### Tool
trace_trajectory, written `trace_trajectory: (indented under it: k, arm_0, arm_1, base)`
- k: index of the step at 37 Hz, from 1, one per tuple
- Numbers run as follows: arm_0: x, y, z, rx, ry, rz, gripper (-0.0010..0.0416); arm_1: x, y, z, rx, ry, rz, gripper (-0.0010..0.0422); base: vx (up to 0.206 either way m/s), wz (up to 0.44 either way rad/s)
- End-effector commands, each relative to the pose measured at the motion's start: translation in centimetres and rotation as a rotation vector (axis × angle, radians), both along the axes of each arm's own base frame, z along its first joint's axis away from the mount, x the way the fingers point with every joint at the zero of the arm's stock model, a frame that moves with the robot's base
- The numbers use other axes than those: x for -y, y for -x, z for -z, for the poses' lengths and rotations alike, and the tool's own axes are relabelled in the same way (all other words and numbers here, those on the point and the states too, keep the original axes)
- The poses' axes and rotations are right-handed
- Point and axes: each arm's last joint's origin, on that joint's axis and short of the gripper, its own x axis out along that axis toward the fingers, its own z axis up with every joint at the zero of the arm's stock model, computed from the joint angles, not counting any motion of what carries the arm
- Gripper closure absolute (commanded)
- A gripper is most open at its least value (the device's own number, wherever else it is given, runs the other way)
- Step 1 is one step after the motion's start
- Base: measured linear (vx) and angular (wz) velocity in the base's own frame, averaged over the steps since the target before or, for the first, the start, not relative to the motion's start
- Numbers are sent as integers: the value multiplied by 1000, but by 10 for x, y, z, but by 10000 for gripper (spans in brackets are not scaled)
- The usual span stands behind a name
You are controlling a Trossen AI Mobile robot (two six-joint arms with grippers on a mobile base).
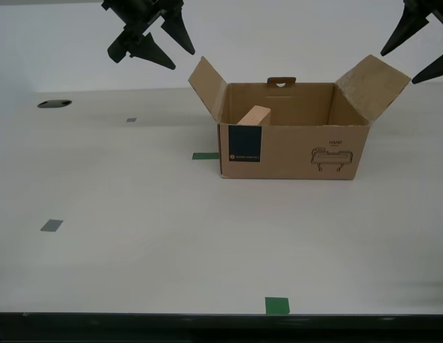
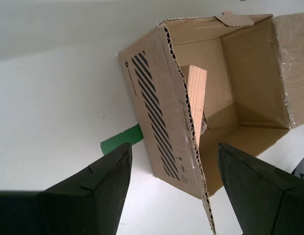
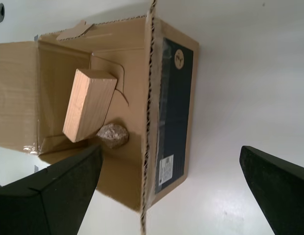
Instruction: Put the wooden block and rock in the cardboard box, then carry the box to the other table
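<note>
Exterior view shows the cardboard box [image 1: 293, 143] standing open on the smooth white table [image 1: 136, 236], side flaps splayed outward, with the wooden block [image 1: 254, 116] leaning inside against the wall toward that view's left. Through the first wrist view the rock [image 3: 113, 135] sits on the box floor, touching the block's lower end, so both items look loaded. My first gripper [image 3: 171, 191] and my second gripper [image 2: 174, 188] both hang above the box with jaws spread wide and nothing between them. I judge the box light but flexible: corrugated walls will bow if pinched mid-panel, and the flaps will fold rather than carry weight. Better holds seem to be the two short end walls, squeezed from opposite sides near the rim, kept level so the leaning block and loose rock do not slide.
</note>
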Motion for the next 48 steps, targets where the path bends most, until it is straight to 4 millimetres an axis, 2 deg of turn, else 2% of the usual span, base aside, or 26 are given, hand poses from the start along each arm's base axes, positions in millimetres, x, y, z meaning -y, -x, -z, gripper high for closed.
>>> trace_trajectory:
  k: [1,11,19,24,29,31,36,42,48]
  arm_0:
    - [-1,-4,5,16,-16,-18,17]
    - [-5,-8,10,13,-69,-43,16]
    - [-17,-14,12,31,-72,-71,17]
    - [-29,-20,21,25,-77,-95,19]
    - [-37,-23,28,11,-78,-117,19]
    - [-38,-23,29,7,-75,-118,18]
    - [-38,-23,28,9,-73,-119,19]
    - [-38,-24,29,12,-68,-119,19]
    - [-38,-27,28,32,-63,-106,19]
  arm_1:
    - [1,0,-1,2,9,2,181]
    - [2,0,-1,-2,38,13,181]
    - [20,2,-2,45,28,10,181]
    - [30,4,-3,46,39,10,181]
    - [32,0,12,-6,29,-13,181]
    - [33,-4,27,-41,14,-20,181]
    - [35,-9,48,-80,-7,-12,181]
    - [38,-14,63,-89,6,-16,181]
    - [43,-15,69,-95,5,-9,181]
  base:
    - [0,0]
    - [0,0]
    - [0,0]
    - [0,0]
    - [0,0]
    - [0,0]
    - [0,0]
    - [0,0]
    - [0,0]
